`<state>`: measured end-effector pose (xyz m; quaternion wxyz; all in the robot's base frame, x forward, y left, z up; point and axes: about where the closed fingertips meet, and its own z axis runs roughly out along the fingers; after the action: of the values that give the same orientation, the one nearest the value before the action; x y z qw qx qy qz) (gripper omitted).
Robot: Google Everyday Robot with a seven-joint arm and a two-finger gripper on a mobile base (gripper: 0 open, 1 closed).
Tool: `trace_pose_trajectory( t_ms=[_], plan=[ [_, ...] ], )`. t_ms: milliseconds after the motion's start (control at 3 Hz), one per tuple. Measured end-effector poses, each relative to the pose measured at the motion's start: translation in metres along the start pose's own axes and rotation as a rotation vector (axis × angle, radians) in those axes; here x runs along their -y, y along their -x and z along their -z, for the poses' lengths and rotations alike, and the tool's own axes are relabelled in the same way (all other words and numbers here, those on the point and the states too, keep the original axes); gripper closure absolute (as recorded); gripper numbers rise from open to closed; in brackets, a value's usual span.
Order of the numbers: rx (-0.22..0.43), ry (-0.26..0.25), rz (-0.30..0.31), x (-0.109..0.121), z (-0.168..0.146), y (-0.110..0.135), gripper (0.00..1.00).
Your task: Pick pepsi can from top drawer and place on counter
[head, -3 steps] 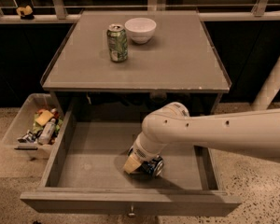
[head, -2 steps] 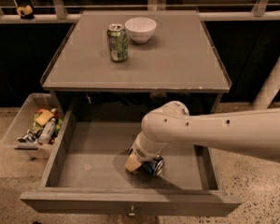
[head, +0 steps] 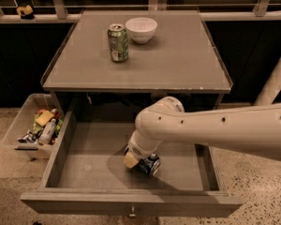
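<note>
Jaws low in the top drawer (head: 91, 170), at the pepsi can (head: 150, 165).

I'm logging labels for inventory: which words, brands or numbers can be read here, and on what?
No text is legible anywhere.
The green can: print too blurred to read.
The pepsi can, in the top drawer at the gripper: partly hidden, no letters readable.
The packets in the clear bin: labels too small.
The white bowl: unmarked.
</note>
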<state>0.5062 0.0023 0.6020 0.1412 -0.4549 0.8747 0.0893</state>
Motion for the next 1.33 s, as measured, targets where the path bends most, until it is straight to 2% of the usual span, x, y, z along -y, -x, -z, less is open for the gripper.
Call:
trace_pose_trajectory(
  t_ms=[333,667,1000,1333],
  plan=[
    [-0.005,-0.029,0.09,-0.003,0.017,0.032,1.0],
    [-0.027,-0.028,0.163,-0.001,0.039,0.065,1.0],
    [-0.045,-0.037,0.212,0.008,0.063,0.085,1.0],
    [-0.048,-0.038,0.215,0.008,0.066,0.086,1.0]
  ],
)
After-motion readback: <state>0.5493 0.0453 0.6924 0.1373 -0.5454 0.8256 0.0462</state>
